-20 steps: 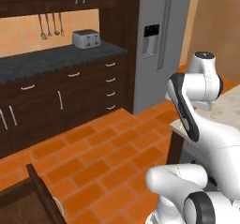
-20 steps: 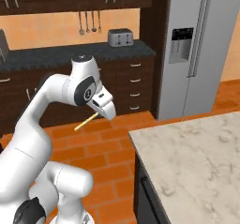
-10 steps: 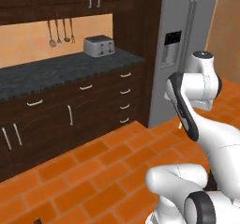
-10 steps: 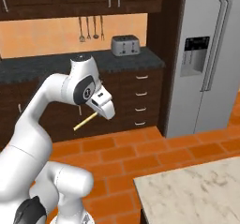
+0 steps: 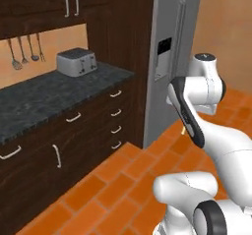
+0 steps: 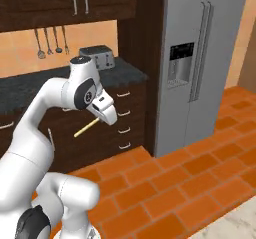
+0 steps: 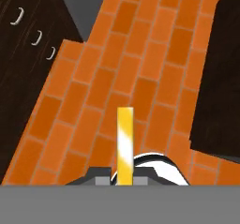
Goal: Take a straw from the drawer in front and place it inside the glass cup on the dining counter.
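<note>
The pincer point(image 6: 103, 114) gripped the straw point(image 6: 86, 127) by one end, high above the brick floor point(image 6: 200, 178); so slight a hold risked the straw slipping and dropping if the arm swung sharply.

straw point(image 6: 86, 127): you are seeing its upper end disappearing into the gripper point(image 6: 105, 114).
fingertips: you are losing them at the hand view's bottom edge.
dining counter point(image 6: 235, 227): the right base view's corner is cropping it.
</note>
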